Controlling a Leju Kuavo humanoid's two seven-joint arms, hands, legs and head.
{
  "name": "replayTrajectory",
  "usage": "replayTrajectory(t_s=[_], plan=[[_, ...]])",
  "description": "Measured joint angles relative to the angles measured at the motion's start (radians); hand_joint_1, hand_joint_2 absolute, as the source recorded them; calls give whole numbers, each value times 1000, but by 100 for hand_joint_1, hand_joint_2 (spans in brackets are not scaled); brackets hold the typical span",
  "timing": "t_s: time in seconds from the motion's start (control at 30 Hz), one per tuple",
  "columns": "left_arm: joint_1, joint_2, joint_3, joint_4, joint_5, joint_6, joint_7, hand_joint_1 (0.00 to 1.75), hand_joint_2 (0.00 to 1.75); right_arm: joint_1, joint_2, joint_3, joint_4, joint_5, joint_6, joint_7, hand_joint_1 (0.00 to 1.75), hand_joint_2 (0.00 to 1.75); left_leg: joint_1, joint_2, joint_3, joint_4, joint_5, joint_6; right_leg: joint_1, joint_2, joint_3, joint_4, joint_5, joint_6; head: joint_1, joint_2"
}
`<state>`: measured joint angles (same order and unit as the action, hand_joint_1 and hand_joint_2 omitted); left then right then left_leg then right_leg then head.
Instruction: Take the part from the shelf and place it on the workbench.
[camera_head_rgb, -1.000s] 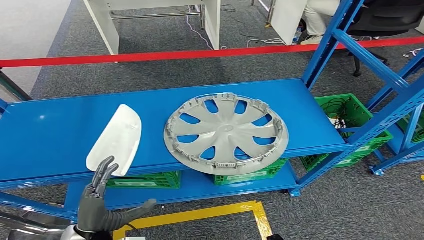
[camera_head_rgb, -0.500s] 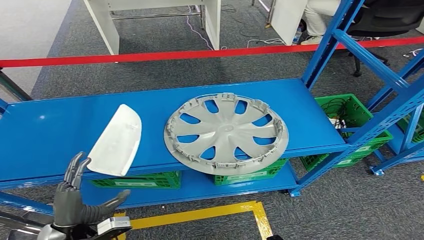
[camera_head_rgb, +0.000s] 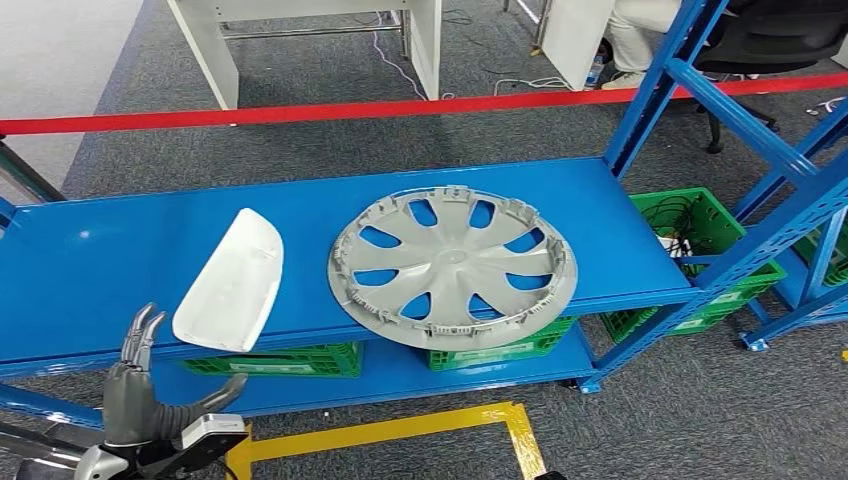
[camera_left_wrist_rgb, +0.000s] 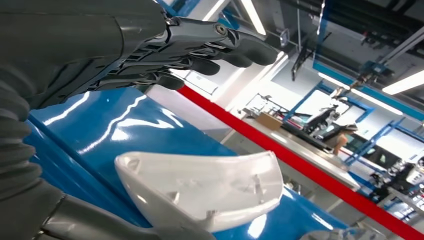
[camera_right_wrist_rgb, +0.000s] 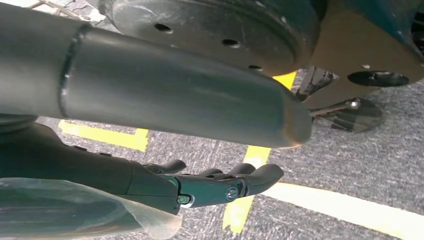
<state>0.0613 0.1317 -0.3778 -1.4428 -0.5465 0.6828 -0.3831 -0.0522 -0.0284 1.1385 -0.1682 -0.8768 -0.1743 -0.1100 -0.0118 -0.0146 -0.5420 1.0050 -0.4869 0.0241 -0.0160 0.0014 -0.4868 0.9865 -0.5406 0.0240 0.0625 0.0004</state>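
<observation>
Head view: left robot hand (camera_head_rgb: 135, 385) sits low at the front-left, just in front of the shelf (camera_head_rgb: 120, 260) edge, fingers straight and pointing up, thumb out to the side, nothing in it, so it's open. White part (camera_head_rgb: 232, 281), a curved shell-like cover, lies on the blue shelf top, left of centre, its near end right at the front edge. Hand is near that end but apart from it, no contact. Right of the part, w/ a small gap, a big grey hubcap (camera_head_rgb: 453, 266) lies flat, inner side up, its near rim hanging a bit over the shelf front. Green crates (camera_head_rgb: 700, 225) sit under and to the right of the shelf. Red tape (camera_head_rgb: 300, 112) runs across behind, yellow floor line (camera_head_rgb: 400, 430) in front.

Left wrist view: left robot hand's fingers (camera_left_wrist_rgb: 200, 42) stretch out on one side of the part (camera_left_wrist_rgb: 200, 187), thumb (camera_left_wrist_rgb: 100, 222) on the other side; the part lies in between on the glossy blue shelf (camera_left_wrist_rgb: 125, 125), hollow side showing. Fingers clearly off it; thumb-to-part contact, can't tell. Red tape (camera_left_wrist_rgb: 300, 162) beyond.

Right wrist view: right robot hand (camera_right_wrist_rgb: 215, 187) hangs over grey carpet (camera_right_wrist_rgb: 375, 160) w/ yellow lines (camera_right_wrist_rgb: 350, 205), fingers loosely extended and slightly curved, holding nothing, open.
</observation>
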Motion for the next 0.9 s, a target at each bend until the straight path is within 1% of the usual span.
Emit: replayTrajectory(t_s=[0.3,0.5,0.7,0.9], plan=[[-32,-15,-4,60,2,-18,-8,0,175,0,0,11,0,4,-13,9,0,0,0,0,0,0,0,0,0,0,0,0,0,0,0,0],[-50,-16,-13,83,-5,-39,-5,0,175,0,-1,16,0,8,4,12,0,0,0,0,0,0,0,0,0,0,0,0,0,0,0,0],[-77,-14,-21,107,-25,-48,17,0,175,0,-5,19,0,14,17,11,0,0,0,0,0,0,0,0,0,0,0,0,0,0,0,0],[-108,1,-19,138,-51,-54,49,0,175,0,-9,25,0,15,18,11,0,0,0,0,0,0,0,0,0,0,0,0,0,0,0,0]])
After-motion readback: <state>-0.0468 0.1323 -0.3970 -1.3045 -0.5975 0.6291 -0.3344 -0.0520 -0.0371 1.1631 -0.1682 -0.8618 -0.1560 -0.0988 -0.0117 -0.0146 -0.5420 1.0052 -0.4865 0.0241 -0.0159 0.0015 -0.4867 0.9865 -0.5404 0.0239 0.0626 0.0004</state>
